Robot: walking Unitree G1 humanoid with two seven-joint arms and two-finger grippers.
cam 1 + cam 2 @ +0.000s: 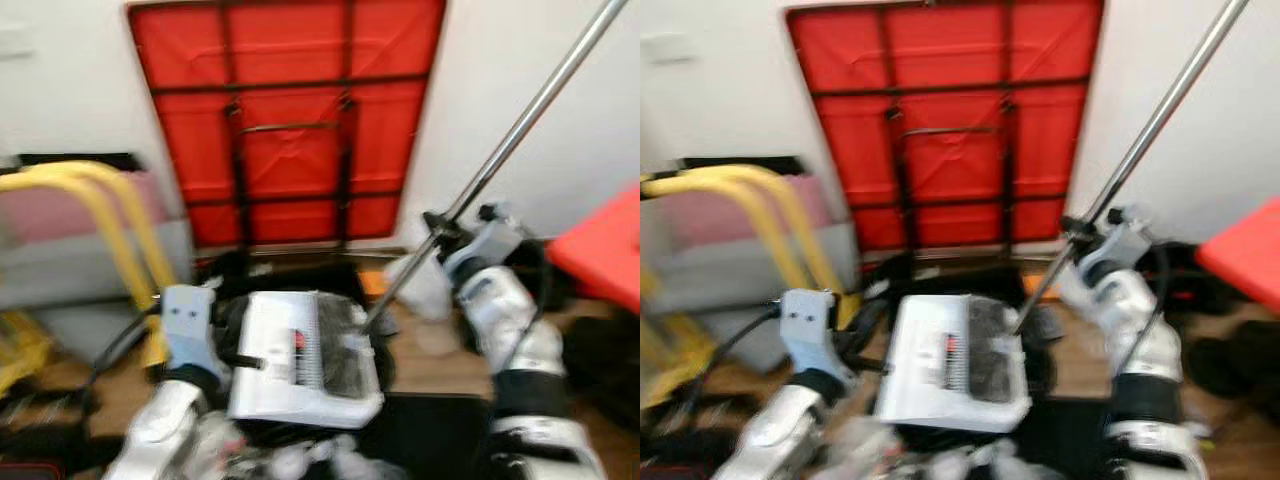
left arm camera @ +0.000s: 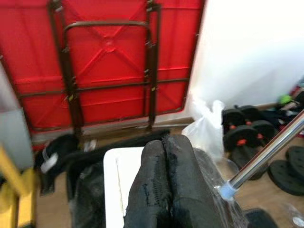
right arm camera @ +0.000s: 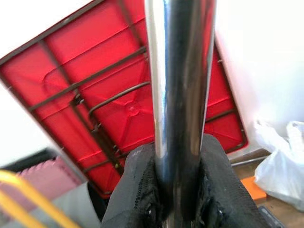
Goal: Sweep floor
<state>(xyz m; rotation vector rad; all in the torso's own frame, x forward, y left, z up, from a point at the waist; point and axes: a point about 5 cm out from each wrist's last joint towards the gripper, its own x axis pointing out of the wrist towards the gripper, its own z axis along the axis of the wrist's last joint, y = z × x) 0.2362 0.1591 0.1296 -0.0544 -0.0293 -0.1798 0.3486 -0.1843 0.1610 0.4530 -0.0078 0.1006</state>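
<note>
Right hand (image 3: pixel 178 190) clamps a shiny steel pole (image 1: pixel 520 130), slanting down to a white dustpan (image 1: pixel 300 360); left hand (image 2: pixel 166 185) is pressed together.

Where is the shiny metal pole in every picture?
Left eye view: metal pole slants from top right down to the middle, in the right gripper.
Right eye view: the same slant.
Left wrist view: at the right edge.
Right wrist view: upright in the centre, between the fingers.
Shared landmark: red folded table.
</note>
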